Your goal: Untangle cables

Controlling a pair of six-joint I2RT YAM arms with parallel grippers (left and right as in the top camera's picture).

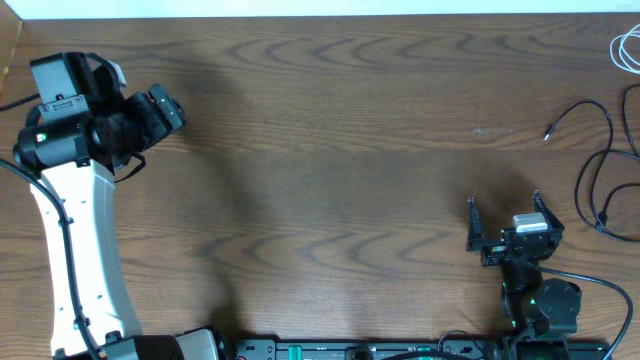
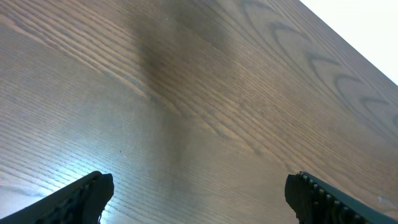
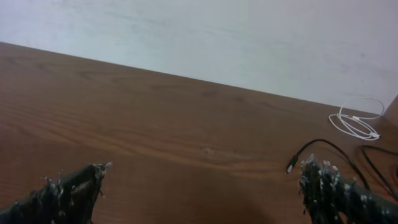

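A thin black cable point(image 1: 592, 160) lies in loops at the table's right edge, its small plug end point(image 1: 548, 132) pointing left. A short white cable point(image 1: 625, 48) sits coiled at the far right corner, apart from the black one. In the right wrist view the black cable point(image 3: 329, 149) and the white cable point(image 3: 357, 121) lie ahead and to the right. My right gripper point(image 1: 505, 215) stands open near the front right, left of the black loops, with nothing between its fingers. My left gripper point(image 1: 168, 110) is open over bare wood at the far left.
The brown wooden table point(image 1: 330, 150) ends at a pale wall along the back. Thicker black robot wiring runs by the right arm's base point(image 1: 545, 305). The left arm's white link point(image 1: 80, 260) rises along the left side.
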